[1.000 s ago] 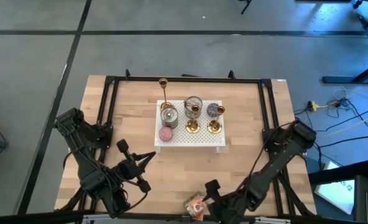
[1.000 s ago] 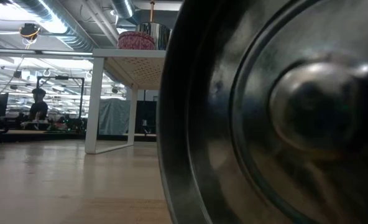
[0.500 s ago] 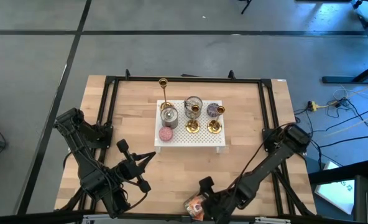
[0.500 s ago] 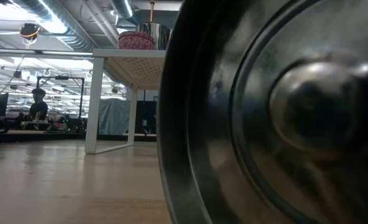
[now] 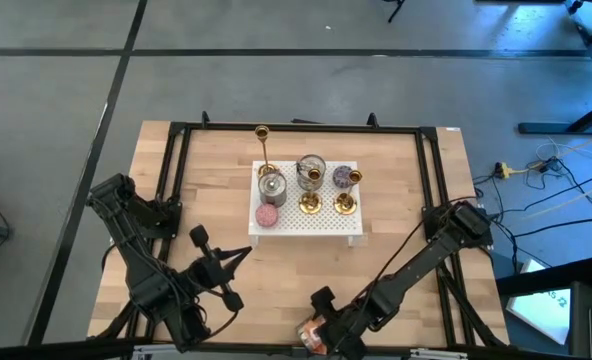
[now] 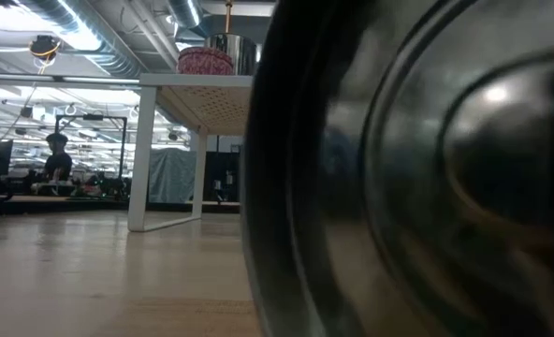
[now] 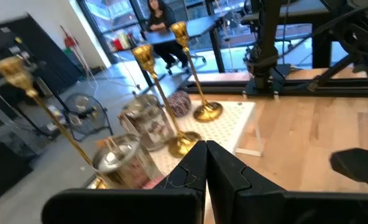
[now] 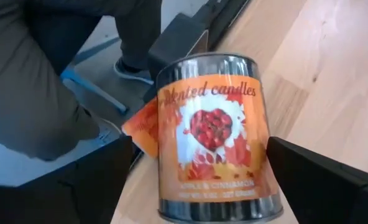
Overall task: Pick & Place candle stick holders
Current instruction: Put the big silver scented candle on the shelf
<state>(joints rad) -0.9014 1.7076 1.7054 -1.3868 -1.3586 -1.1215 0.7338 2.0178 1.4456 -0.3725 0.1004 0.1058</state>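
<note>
Three gold candle stick holders stand by their round bases on a white perforated stand point(image 5: 321, 222) mid-table: a tall one point(image 5: 265, 150) at its far left, and two shorter ones point(image 5: 309, 202) point(image 5: 346, 203). They also show in the left wrist view point(image 7: 190, 74). My left gripper point(image 5: 243, 251) is shut and empty, near-left of the stand. My right gripper point(image 5: 317, 322) is open at the table's near edge. Its fingers stand on either side of an orange-labelled candle tin point(image 8: 214, 137) that lies on its side. My right gripper has one finger point(image 8: 78, 186) on each side of the orange-labelled tin's round wall point(image 8: 258, 155). The fingers come at it slanting from the far right. The tin lies on the table. I cannot tell whether either finger touches it.
Silver tins point(image 5: 272, 186) point(image 5: 310, 167), a pink candle point(image 5: 267, 215) and a purple one point(image 5: 345, 176) share the stand. A black frame point(image 5: 296, 128) rims the table. A person's leg and shoe point(image 8: 131, 68) are just beyond the near edge. The tin's dark end point(image 6: 417, 178) fills the right half of the low view.
My right gripper has gone toward the table's left edge along the near edge, closer about the orange-labelled tin. In the low view the tin's end has shifted a little and darkened.
</note>
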